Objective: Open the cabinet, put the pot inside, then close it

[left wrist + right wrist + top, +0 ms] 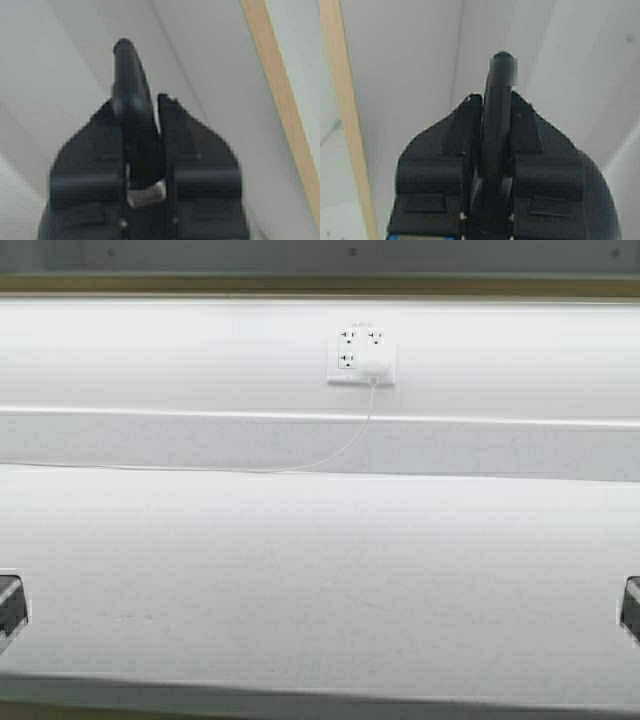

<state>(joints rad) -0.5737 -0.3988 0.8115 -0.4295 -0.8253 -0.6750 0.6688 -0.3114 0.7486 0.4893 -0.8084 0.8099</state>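
A white counter (320, 570) is seen spread across the near part of the high view, from the left edge to the right. Behind it a white wall (150, 350) is seen rising. A wall socket (361, 358) is mounted on that wall, a little right of the middle. A white plug (376, 364) is seated in the socket's right side. From the plug a thin white cable (330, 455) is led down and away to the left, along the line where the wall and counter meet.

The cabinet (320, 260) is met only at the far upper edge of the high view, above the wall. Its grey underside and a tan strip along the bottom edge are shown there; its doors and handles are cut off by the frame. Where the pot lies cannot be told.

The left gripper (131, 75) is held at the near left edge of the high view, above the counter. In the left wrist view its black fingers are seen closed, with a black, handle-like thing gripped between them. White surfaces and a tan strip are seen beyond them.

The right gripper (502, 80) is held at the near right edge, level with the left one and well apart from it. Its fingers are likewise seen closed on a black, handle-like thing, against white surfaces and a tan strip.
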